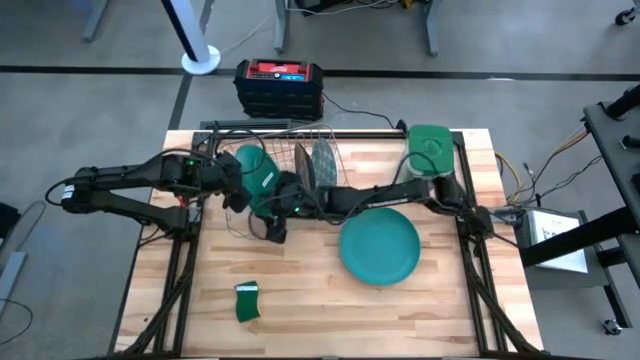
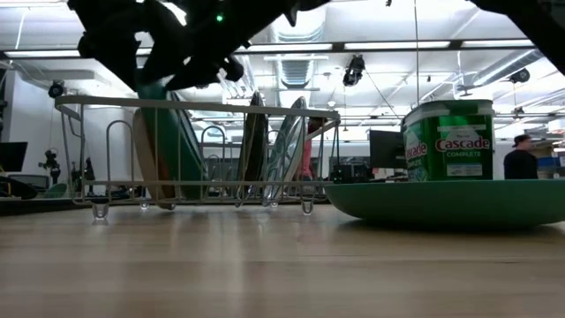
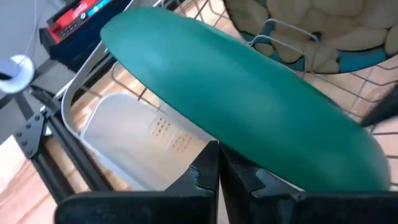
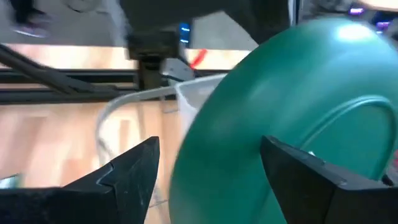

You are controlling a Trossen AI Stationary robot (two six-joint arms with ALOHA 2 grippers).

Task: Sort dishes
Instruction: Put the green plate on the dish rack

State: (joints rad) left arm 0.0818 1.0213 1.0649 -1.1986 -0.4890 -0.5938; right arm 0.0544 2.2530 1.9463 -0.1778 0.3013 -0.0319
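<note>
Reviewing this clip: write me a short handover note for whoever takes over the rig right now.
Left gripper: shut and empty, beside the green plate at the dish rack.
Right gripper: open, fingers either side of that same plate, not gripping it.
Done: two more plates stand upright in the rack's slots.
Left: seat the green plate in the rack; the teal plate lies flat on the table and needs racking.
Not dishes: canister, sponge.

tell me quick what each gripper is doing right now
left gripper: closed and empty, beside the green plate at the dish rack.
right gripper: jaws open around that plate, not gripping.
</note>
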